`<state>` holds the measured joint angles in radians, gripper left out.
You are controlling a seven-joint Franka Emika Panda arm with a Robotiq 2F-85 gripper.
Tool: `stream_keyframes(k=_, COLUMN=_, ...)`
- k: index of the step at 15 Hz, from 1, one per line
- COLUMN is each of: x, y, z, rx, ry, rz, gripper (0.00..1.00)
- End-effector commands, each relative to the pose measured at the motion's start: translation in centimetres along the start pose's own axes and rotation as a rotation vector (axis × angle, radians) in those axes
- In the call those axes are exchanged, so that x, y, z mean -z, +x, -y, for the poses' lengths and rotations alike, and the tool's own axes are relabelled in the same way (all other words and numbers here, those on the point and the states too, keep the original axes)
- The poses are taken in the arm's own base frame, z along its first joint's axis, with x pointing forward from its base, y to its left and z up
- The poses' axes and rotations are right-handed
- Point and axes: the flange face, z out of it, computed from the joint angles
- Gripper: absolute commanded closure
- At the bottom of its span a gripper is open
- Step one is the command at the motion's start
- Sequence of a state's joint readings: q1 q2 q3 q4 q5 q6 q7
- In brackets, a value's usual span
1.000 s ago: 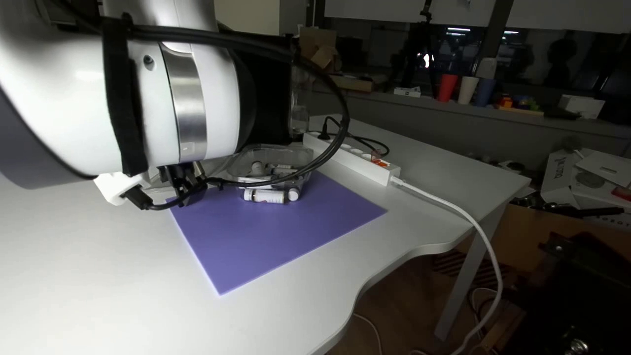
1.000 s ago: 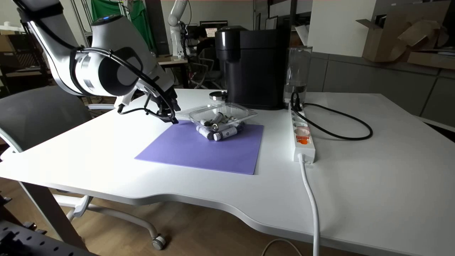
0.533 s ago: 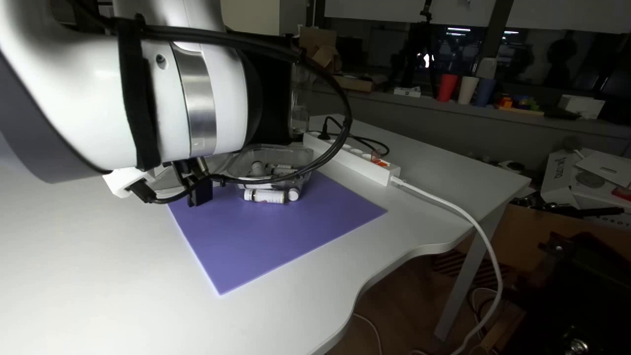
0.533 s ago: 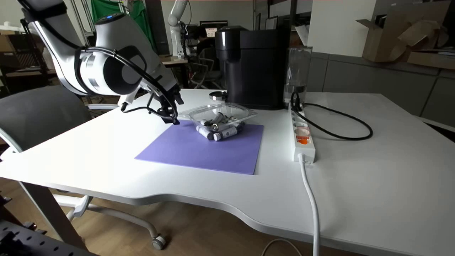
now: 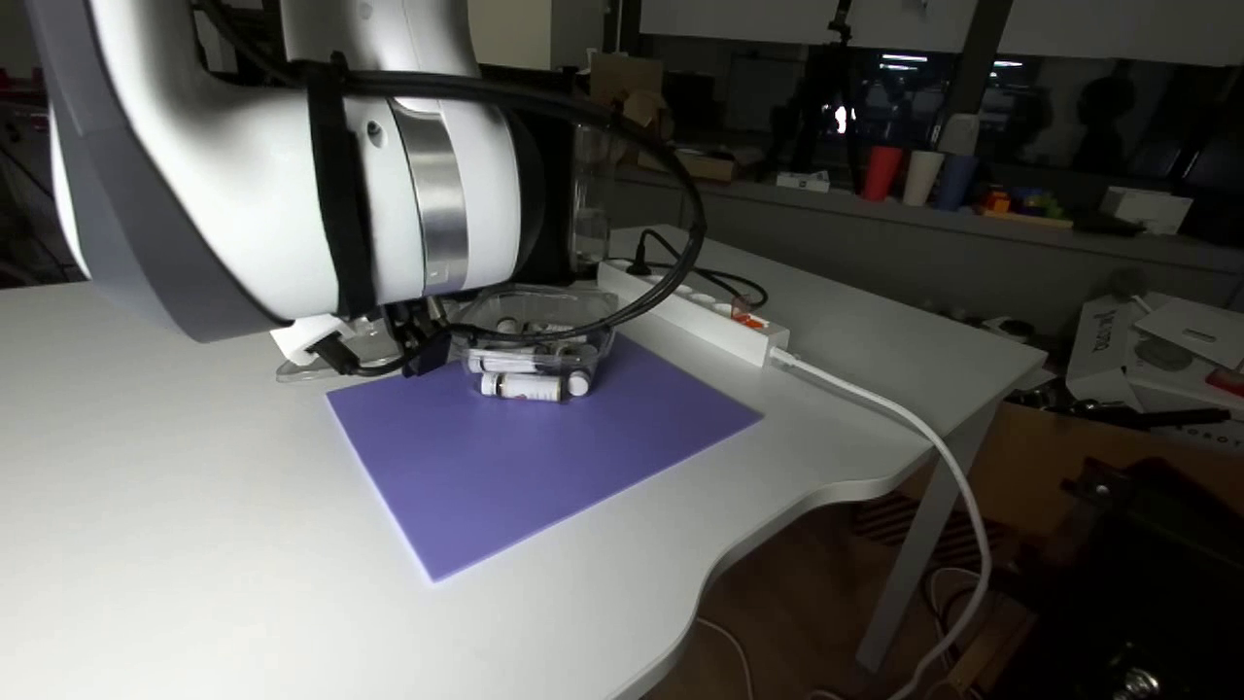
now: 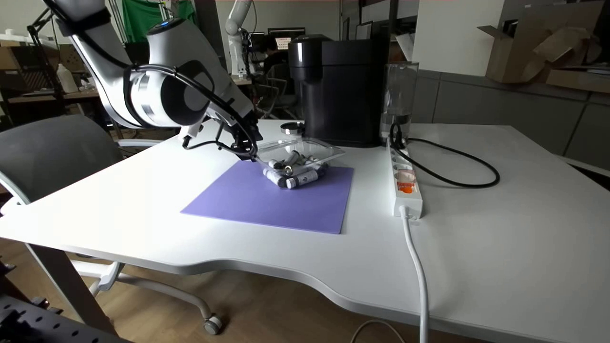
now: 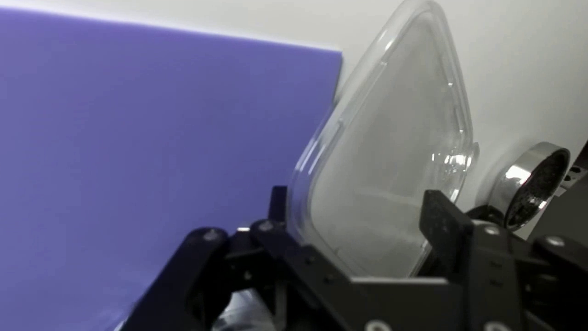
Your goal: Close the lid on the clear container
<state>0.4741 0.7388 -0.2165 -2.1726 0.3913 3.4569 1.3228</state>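
Lid is beside the clear container, partly past the edge of the purple mat, on or just above the worktop, can't tell which. Container's uncovered, sitting on the mat, white and grey cylinders showing through it. End effector: fingers spread well apart, straddling the lid's near end in the wrist view; no firm hold evident, contact unclear. Step looks like grabbing the lid, not done yet. Risks: plastic looks thin, so squeezing across its width could bow it or make it pop out. Metal-rimmed cup sits close to one finger in the wrist view; a sideways swing could knock it. Arm cable loops near the container in both exterior views; could snag the rim and drag it off position. Off-square placement, or any cylinders standing proud of the rim, would keep the lid from seating.
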Motion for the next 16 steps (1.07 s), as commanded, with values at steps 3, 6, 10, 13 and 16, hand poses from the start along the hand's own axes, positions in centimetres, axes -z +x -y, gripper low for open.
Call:
stream_keyframes(k=3, x=-1.7, y=-0.3, z=-0.4, rx=-0.015, ry=-0.007, rz=-0.006, gripper=0.69)
stream_keyframes(k=6, x=-1.9, y=-0.9, z=0.2, rx=0.017, ry=0.010, rz=0.000, gripper=0.88)
stream_keyframes(k=10, x=-1.1, y=-1.6, z=2.2, rx=0.058, ry=0.051, rz=0.024, gripper=1.00)
stream_keyframes(k=13, x=-0.1, y=-2.2, z=2.4, rx=0.120, ry=0.055, rz=0.070, gripper=1.00)
stream_keyframes(k=16, x=0.6, y=-2.7, z=2.4, rx=0.221, ry=0.062, rz=0.135, gripper=0.99)
